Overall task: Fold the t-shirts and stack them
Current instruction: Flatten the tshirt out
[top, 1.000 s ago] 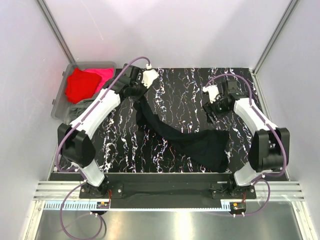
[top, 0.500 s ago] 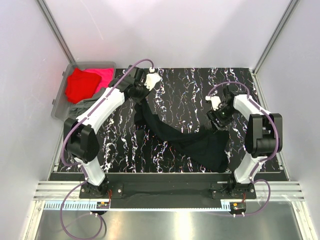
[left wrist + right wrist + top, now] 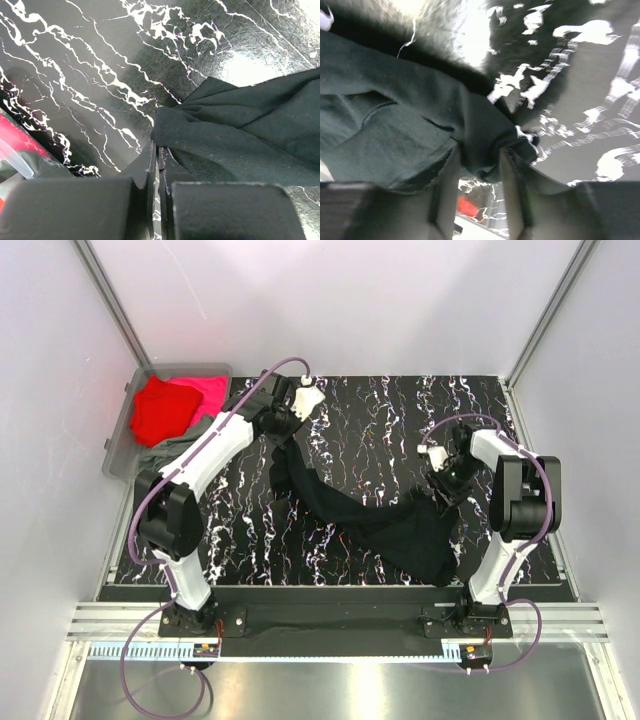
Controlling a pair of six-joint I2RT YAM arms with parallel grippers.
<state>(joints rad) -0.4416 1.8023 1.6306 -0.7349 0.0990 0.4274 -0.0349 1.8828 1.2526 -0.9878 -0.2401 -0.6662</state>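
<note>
Black t-shirt (image 3: pixel 380 525) sags over the counter (image 3: pixel 370 420), 1 corner pinched by the left end effector (image 3: pixel 159 150), another bunch between the fingers of the narrowed right end effector (image 3: pixel 479 165), probably for spreading.

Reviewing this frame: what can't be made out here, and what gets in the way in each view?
- Right wrist view: motion blur. The black t-shirt sits between the fingers of the right gripper, but whether they clamp it is unclear.
- Top view: its collar, sleeves and any print are lost in bunched dark folds.
- Top view: the left arm covers part of the grey-green cloth in the bin.
</note>
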